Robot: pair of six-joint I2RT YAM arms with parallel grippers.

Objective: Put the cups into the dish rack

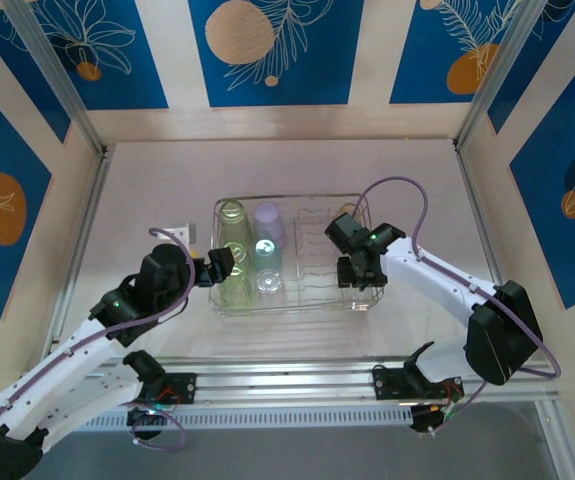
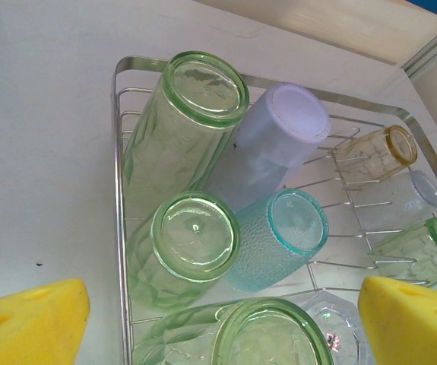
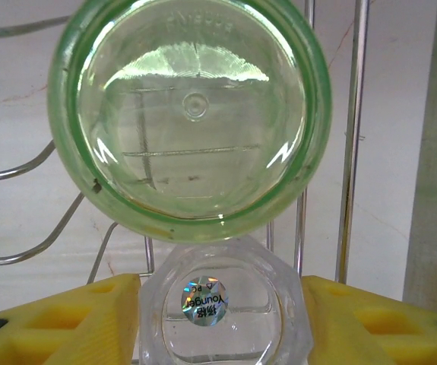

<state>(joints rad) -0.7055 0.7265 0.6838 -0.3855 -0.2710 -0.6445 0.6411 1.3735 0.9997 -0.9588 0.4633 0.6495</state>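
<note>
The left gripper [image 1: 219,266] hangs at the left rim of the rack. Its two yellow foam pads [image 2: 28,323] are spread wide apart with nothing held between them. The right gripper [image 1: 360,272] reaches down into the right part of the rack. Its yellow pads [image 3: 58,327] stand close on either side of a clear faceted plastic cup [image 3: 226,304] with a shiny round sticker on its base. Whether they press on it cannot be told. Just beside that cup is a green tumbler base [image 3: 191,114].

The rectangular silvery wire dish rack [image 2: 118,190] lies on the white table [image 2: 43,152] just past the arms.

From the left wrist, nine small translucent plastic cups can be counted in the rack: four green, two clear, one teal, one lilac and one amber. All lean with their bases up.

- **Nearest:** a ribbed green cup [image 2: 271,334] with a clear cup [image 2: 336,342] beside it.
- **Behind them:** a second green cup [image 2: 195,236] touching the pebbled teal cup [image 2: 294,228].
- **Farthest on the left:** a third green cup [image 2: 203,87] against the lilac cup [image 2: 294,118].
- **On the tines at the right, near to far:** a fourth green cup [image 2: 427,247], a second clear cup [image 2: 423,190] and the amber cup [image 2: 389,148].

I cannot tell whether the stickered cup is one of those two clear ones.
</note>
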